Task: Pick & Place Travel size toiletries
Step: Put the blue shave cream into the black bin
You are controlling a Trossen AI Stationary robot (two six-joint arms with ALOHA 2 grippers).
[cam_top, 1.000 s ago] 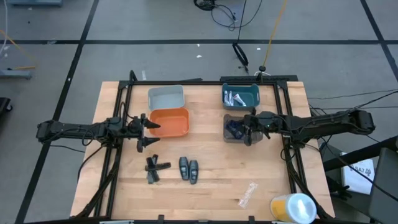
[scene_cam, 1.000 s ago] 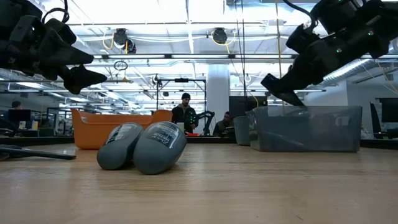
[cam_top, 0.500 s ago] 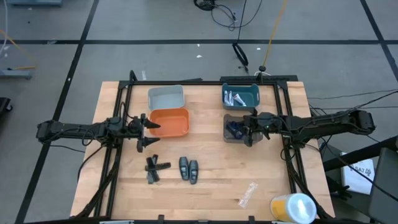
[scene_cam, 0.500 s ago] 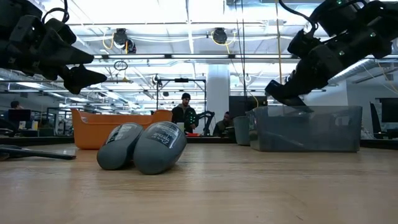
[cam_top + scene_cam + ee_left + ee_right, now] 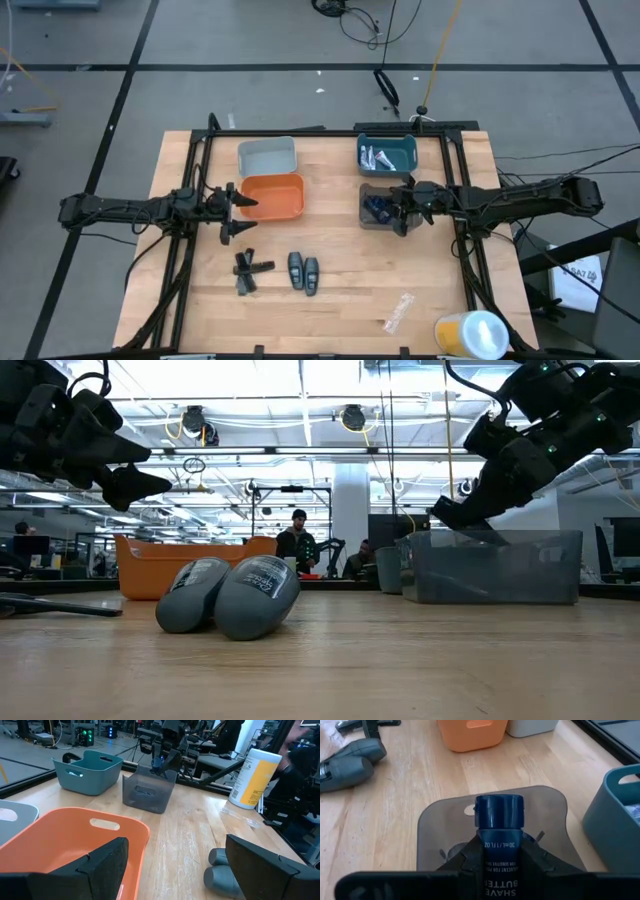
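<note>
My right gripper [image 5: 401, 208] hovers over the dark grey translucent bin [image 5: 445, 815], shut on a dark blue tube [image 5: 499, 827]. Another dark blue tube [image 5: 377, 207] lies in that bin. Silvery-white tubes [image 5: 378, 156] lie in the teal bin [image 5: 405, 146]. Two dark grey oval pieces [image 5: 303, 272] lie side by side on the table, also seen in the low view [image 5: 235, 595]. The thin black stick pieces [image 5: 248, 271] lie crossed to their left. My left gripper [image 5: 240, 218] is open and hangs in the air by the orange bin [image 5: 272, 196]. My right gripper pinches the dark blue tube by its labelled body [image 5: 499, 865], just behind the cap [image 5: 499, 812], with one finger [image 5: 470, 856] on each side. The fingers lie along the tube, and the cap end sticks out past them. The tube is lifted clear above the grey bin.
A pale grey bin [image 5: 267, 155] stands behind the orange one. A clear crinkled wrapper [image 5: 398, 312] and a big yellow-and-white cylinder [image 5: 472, 333] lie near the table's near right corner. Bare wood shows in the table's middle [image 5: 335, 235]. People stand in the room beyond.
My right gripper, still shut on the blue tube, has tipped a little steeper and its tip has sunk slightly toward the grey bin.
</note>
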